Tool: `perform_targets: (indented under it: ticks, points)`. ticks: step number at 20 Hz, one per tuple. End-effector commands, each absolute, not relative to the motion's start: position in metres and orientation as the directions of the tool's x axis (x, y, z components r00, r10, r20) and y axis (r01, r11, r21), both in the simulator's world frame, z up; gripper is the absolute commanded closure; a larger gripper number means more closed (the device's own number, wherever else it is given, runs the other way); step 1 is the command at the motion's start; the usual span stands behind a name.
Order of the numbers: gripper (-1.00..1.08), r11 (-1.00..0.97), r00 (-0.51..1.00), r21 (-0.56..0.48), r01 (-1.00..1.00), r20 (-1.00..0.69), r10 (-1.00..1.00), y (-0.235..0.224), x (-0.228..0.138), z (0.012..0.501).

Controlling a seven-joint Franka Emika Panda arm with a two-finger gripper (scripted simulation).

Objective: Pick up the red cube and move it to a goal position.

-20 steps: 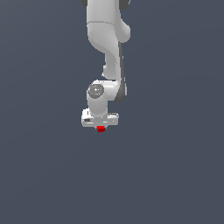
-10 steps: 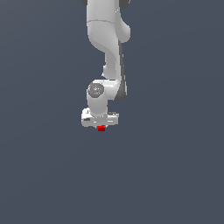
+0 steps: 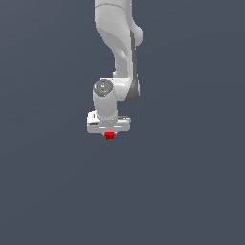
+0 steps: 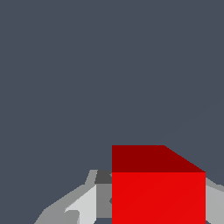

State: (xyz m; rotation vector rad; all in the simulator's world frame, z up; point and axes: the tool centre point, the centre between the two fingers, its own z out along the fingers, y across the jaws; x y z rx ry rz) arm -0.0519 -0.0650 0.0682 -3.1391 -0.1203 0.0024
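Small bright red cube runs off the wrist frame's edge, hiding one grey fingertip partly; its darker red top is in plain view.

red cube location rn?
In the exterior view the red cube sits near frame centre, directly under the white pincer body; the wrist view shows it between the fingers.

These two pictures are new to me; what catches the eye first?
A tiny bright red cube stands out against the plain dark grey-blue background, tucked right under the white robot hand near the middle of the exterior view. In the wrist view the same cube looms large between grey fingers.
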Motion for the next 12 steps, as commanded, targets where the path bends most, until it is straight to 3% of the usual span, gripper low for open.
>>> perform_targets:
  ticks: [1, 12]
  points:
    - [1.08, -0.997, 0.997, 0.0, 0.077, 0.0, 0.077, -0.065, -0.053, 0.088]
    - [1.08, -0.997, 0.997, 0.0, 0.077, 0.0, 0.077, -0.066, -0.06, 0.207]
